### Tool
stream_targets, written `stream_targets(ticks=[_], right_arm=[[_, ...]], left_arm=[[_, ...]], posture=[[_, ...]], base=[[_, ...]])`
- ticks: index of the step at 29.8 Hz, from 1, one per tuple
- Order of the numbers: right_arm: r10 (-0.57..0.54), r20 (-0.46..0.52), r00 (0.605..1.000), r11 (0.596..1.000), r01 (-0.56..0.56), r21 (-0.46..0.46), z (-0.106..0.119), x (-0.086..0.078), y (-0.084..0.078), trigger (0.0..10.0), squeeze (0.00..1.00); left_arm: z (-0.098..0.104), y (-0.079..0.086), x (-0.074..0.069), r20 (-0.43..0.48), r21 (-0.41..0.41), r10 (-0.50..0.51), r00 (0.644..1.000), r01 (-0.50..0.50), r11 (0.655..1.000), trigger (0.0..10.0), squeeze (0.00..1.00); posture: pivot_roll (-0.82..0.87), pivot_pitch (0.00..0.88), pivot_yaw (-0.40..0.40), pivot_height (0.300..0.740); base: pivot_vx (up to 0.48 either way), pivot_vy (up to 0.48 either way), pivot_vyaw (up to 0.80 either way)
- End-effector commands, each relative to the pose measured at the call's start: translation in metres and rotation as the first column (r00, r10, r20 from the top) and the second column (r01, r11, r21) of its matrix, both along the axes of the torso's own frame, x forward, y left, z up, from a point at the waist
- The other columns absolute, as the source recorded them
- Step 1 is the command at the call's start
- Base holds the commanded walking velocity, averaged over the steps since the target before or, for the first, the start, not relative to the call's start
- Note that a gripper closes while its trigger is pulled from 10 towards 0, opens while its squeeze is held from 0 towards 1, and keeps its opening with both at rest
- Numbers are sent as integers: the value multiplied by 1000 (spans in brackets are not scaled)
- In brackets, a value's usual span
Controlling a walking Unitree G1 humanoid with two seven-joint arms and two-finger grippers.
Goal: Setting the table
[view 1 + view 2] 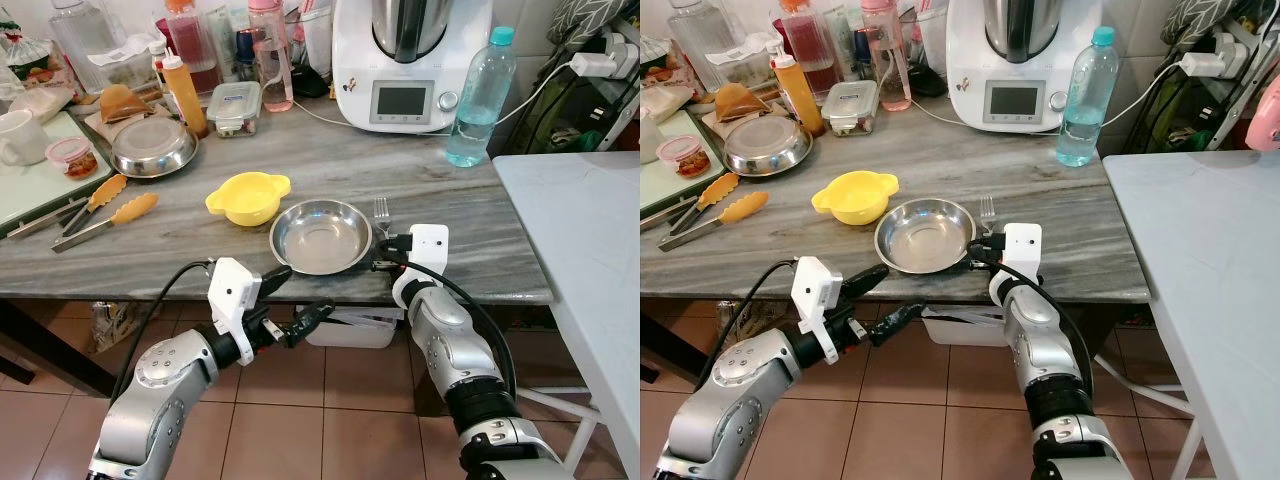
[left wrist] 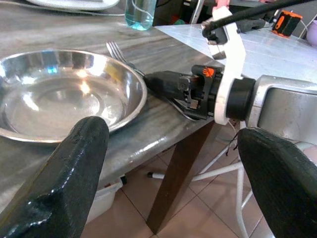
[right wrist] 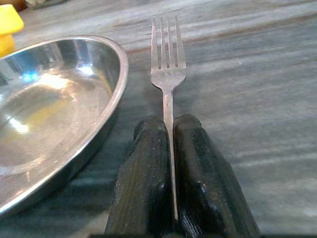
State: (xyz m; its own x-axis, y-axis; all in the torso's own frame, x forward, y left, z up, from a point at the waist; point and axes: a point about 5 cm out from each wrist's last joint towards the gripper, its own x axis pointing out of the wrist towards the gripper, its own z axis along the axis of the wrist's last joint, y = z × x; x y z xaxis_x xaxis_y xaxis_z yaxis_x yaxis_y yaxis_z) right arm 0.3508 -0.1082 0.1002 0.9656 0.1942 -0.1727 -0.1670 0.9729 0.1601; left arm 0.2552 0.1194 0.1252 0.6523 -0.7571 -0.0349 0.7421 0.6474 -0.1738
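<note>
Two grippers work at the near edge of the grey marble surface [image 1: 420,175]. The right gripper [image 3: 171,144] has its jaws pressed tight on the handle of a fork [image 3: 168,64], which lies flat on the surface with its tines pointing away from the robot, just right of a steel plate [image 1: 320,236] and not touching its rim. The left gripper [image 1: 285,295] hangs slightly above and in front of the surface edge, near the plate's left side, jaws spread wide and holding nothing. A yellow bowl [image 1: 248,196] sits just left of the plate, behind it. Farther left lie orange-tipped tongs [image 1: 105,210] and a second steel bowl [image 1: 153,147]. At the back stand a white kitchen machine [image 1: 410,60] and a water bottle [image 1: 482,95]. A white table [image 1: 590,240] adjoins on the right.
</note>
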Motion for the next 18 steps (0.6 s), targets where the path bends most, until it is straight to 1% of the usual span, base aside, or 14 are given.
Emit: stream_targets(ticks=[1, 3, 4, 5, 9, 18], right_arm=[[9, -26, 1000, 1000, -8, 16, -5, 0, 5, 10000, 0], [15, -32, 999, 999, -14, 34, -4, 1, 7, 10000, 20], [18, -32, 999, 999, -17, 34, -4, 1, 8, 10000, 231], [19, -32, 999, 999, -18, 35, -4, 1, 9, 10000, 1000], [12, -35, 999, 999, -11, 33, -5, 1, 9, 10000, 1000], [-57, -12, 998, 998, 57, 9, -4, 2, 3, 10000, 1000]], left_arm=[[3, 1, -2, 7, 11, -3, 1000, 3, 1000, 10000, 0], [4, 0, -2, 4, 15, -6, 1000, 6, 1000, 10000, 0], [4, 0, -3, 1, 16, -7, 1000, 7, 1000, 10000, 0], [4, 0, -3, -1, 18, -9, 1000, 9, 1000, 10000, 0], [4, 0, -4, -7, 20, -13, 1000, 13, 1000, 10000, 0], [2, -1, -3, -10, 22, -15, 1000, 15, 1000, 10000, 0]], posture=[[-37, 93, 79, 740], [-36, 94, 79, 740], [-36, 94, 79, 740], [-35, 95, 79, 740], [-36, 94, 79, 740], [-41, 93, 78, 740]], base=[[0, 0, 0], [0, 0, 0], [0, 0, 0], [0, 0, 0], [0, 0, 0], [0, 0, 0]])
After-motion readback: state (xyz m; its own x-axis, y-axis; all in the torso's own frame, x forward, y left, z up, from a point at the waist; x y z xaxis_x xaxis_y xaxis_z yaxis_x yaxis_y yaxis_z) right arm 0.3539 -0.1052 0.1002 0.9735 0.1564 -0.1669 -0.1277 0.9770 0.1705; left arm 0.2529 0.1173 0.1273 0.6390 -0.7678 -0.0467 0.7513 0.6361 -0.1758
